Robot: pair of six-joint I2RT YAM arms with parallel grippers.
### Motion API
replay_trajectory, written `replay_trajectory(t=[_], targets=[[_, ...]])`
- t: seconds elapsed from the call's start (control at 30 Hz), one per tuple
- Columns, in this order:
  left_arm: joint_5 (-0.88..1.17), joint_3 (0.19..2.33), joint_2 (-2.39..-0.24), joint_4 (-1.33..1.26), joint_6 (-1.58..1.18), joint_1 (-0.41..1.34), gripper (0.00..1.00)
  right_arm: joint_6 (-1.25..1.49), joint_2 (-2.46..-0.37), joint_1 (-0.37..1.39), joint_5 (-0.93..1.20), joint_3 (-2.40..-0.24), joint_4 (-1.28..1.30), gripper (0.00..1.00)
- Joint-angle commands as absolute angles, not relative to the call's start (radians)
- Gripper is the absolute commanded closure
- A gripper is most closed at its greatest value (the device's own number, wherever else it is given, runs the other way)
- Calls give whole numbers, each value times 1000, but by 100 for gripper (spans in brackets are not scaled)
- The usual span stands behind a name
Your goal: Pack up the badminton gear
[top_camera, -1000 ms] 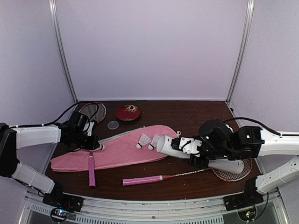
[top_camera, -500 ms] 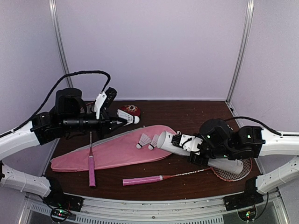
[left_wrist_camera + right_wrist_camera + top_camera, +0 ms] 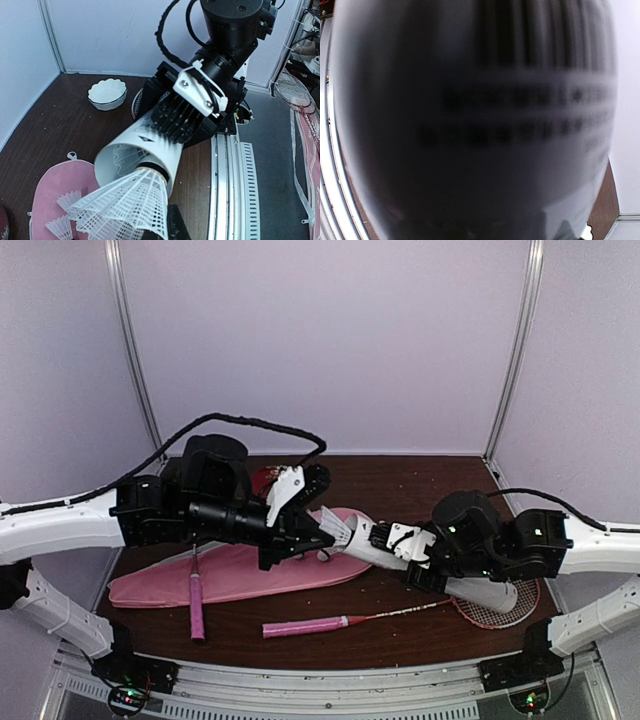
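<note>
Shuttlecock point(image 3: 125, 205) at tube point(image 3: 131, 146) mouth

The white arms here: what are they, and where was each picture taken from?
They are two robot arms bolted to a table. One picture comes from a fixed camera above, the others from a camera on each wrist. The right arm grips a long white tube in its jaws, probably what blurs its wrist picture. The left arm holds a shuttlecock in its jaws at the tube's mouth. On the table lie two rackets and a pink bag bearing two more shuttlecocks.
</note>
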State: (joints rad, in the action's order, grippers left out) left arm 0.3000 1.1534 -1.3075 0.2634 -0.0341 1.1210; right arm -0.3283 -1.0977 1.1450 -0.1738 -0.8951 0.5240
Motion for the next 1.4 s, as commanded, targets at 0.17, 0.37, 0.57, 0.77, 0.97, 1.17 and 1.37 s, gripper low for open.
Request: replay_trajectory(t=[0.17,0.37,0.57,0.77,0.97,1.17,1.37], targets=[[399,1244,-1375,253,26,1154,58,-329,-1059,1144,-143,-918,487,69],[389,1233,-1392,249,59,1155,38,-340,-1034,1145,-124,-921,489,70],[397,1272,-1459,263,100,1158,38,-338,-1029,1146,-117,-926,489,70],[388,1361,-1545,336,149,1182,39,-333,-1022,1146,-122,-924,477,71],[404,1433,-1604,383,169,1186,38,-332,-1003,1145,-130,-912,473,70],[344,1396,-1460,404,185,1169,28,-318,-1013,1146,-149,-884,478,70],[355,1270,-1269,386,120,987,15,-299,-1028,1144,-150,-864,469,71]])
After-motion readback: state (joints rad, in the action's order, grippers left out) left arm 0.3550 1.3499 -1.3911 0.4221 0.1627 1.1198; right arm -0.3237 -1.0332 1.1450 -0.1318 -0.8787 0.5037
